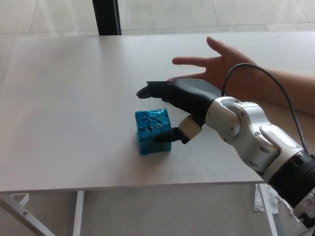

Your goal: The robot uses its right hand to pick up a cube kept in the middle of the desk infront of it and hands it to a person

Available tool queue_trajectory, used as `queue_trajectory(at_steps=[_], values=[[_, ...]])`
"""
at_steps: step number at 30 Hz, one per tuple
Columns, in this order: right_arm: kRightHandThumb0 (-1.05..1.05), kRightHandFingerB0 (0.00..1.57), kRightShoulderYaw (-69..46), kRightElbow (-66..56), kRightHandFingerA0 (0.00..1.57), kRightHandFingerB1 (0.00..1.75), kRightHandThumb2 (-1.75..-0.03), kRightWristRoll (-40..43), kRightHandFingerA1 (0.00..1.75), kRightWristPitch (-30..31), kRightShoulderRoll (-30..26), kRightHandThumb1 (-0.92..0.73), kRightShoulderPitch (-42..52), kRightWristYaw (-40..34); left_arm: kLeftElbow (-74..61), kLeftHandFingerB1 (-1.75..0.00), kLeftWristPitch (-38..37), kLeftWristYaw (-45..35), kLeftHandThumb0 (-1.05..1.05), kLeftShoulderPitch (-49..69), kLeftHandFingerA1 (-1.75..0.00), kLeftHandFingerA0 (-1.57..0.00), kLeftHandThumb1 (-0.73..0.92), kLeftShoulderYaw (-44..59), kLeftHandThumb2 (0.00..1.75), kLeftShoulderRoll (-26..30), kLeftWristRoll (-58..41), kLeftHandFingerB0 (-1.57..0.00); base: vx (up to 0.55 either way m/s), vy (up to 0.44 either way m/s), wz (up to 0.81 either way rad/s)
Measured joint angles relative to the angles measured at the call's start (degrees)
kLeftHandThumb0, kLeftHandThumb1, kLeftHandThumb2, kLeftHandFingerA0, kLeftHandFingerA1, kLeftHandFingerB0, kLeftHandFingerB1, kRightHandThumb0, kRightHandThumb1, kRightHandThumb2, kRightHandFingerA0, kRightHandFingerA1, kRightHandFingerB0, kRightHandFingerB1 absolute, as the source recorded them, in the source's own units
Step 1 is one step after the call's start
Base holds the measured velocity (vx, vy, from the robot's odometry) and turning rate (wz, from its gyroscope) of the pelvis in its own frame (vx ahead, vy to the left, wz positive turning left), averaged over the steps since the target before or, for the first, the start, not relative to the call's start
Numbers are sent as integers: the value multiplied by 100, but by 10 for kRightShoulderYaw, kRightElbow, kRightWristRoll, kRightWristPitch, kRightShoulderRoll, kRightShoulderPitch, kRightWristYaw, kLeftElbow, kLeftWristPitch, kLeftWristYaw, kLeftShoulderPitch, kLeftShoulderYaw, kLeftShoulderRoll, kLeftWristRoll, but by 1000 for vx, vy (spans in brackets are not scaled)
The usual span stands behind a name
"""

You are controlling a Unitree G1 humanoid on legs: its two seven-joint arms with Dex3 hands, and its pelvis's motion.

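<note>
A shiny blue foil-wrapped cube (152, 129) sits near the middle of the light desk (69, 108). My right hand (178, 107) reaches in from the right and is open around it. The two black fingers (153, 90) hover just above and behind the cube's top. The thumb (167, 135) reaches over its front part. Nothing is gripped. A person's open hand (216, 66) rests palm up on the desk behind my arm. My left hand is out of the picture.
The desk's front edge (147, 186) runs just below the cube. A black post (106, 17) stands behind the far edge. White desk legs (19, 209) and a scrap of white paper (263, 199) show on the floor below.
</note>
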Motion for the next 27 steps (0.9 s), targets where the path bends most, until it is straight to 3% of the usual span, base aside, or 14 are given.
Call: queue_trajectory(at_steps=[1,2,4,5,6,7,9,10,16,17,18,19,20,27], values=[[-88,21,0,3,22,41,-60,-4,60,0,0,-63,0,0,0,-39,0,0,-66,-1,-61,-62,58,-1,58,0,0,-51,0,0,0],[-87,17,0,5,23,49,-92,-7,62,0,1,-48,0,0,0,-52,0,0,-68,-1,-66,-56,45,-2,88,0,0,-42,0,0,0],[-87,17,0,7,23,49,-92,-14,62,0,1,-48,1,1,-1,-52,-1,0,-68,-3,-66,-56,45,-3,88,0,0,-42,0,0,0],[-86,17,0,7,23,48,-90,-16,62,0,1,-47,2,1,-1,-39,-1,0,-68,-3,-62,-61,58,-3,58,0,0,-50,0,0,0],[-89,17,-1,7,20,38,-60,-18,59,1,3,-62,3,2,-1,-38,-2,0,-71,-3,-62,-55,59,-3,58,0,0,-49,0,0,0],[-88,20,-2,7,22,35,-59,-19,56,2,4,-61,4,4,-2,-38,-2,0,-70,-3,-61,-55,59,-3,58,0,0,-49,0,0,0],[-87,9,-2,7,13,45,-90,-22,57,5,7,-48,4,10,-4,-38,-3,-1,-70,-3,-59,-51,59,-5,58,0,0,-49,0,0,0],[-89,12,-1,6,13,37,-59,-23,55,9,9,-61,4,16,-4,-38,-3,-2,-70,-3,-58,-53,58,-5,58,0,0,-48,0,0,0],[-91,6,4,-3,13,36,-57,-35,60,30,13,-53,5,39,-3,-39,-4,-2,-69,-3,-60,-56,59,-10,58,0,1,-49,0,0,0],[-85,3,7,-3,15,36,-89,-39,62,33,13,-45,5,41,-3,-39,-4,-3,-70,-3,-60,-55,58,-11,58,0,1,-49,0,0,0],[-91,5,11,-4,13,37,-56,-43,60,36,14,-50,5,42,-3,-39,-4,-3,-69,-3,-60,-55,59,-12,58,0,1,-49,0,0,0],[-90,5,14,-4,13,37,-56,-46,61,38,15,-49,5,43,-3,-39,-4,-3,-69,-3,-61,-55,59,-12,58,0,1,-50,0,0,0],[-78,2,16,-5,20,40,-82,-49,61,40,16,-40,6,44,-3,-39,-4,-3,-67,-3,-59,-57,61,-13,58,0,1,-48,0,0,0],[-64,18,45,-14,53,48,-75,-103,93,63,27,-40,25,-2,-3,-39,-5,-4,-68,-3,-62,-59,62,-17,59,0,1,-49,0,0,0]])
